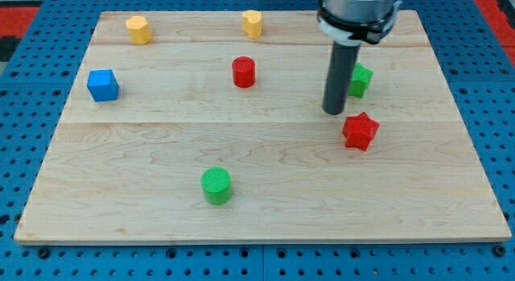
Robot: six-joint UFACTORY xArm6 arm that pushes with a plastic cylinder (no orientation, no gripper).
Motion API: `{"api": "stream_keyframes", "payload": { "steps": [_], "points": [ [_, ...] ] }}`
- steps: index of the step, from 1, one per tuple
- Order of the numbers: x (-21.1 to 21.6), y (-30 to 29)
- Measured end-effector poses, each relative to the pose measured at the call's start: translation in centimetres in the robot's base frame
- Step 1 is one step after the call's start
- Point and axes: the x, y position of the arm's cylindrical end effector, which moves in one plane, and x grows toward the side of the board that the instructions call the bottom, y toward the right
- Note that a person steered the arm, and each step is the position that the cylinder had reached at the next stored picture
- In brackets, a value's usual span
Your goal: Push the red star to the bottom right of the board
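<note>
Camera view: my tip just upper-left of red star, apparently apart.

Single raised view, seemingly front-on, steeply down over the whole board.

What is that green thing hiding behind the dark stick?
Behind my rod sits a green block. Only its right part shows; the rod covers the rest, but it looks like a star. My tip is just up and left of the red star.

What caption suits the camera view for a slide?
My tip moves just up-left of the red star, on the wooden board.
</note>
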Motion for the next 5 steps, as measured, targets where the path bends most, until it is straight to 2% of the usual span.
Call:
{"api": "stream_keyframes", "payload": {
  "steps": [1, 2, 3, 4, 5],
  "points": [
    [4.8, 5.7],
    [11.2, 5.5],
    [8.7, 9.3],
    [4.8, 9.7],
    [3.2, 4.8]
  ]
}}
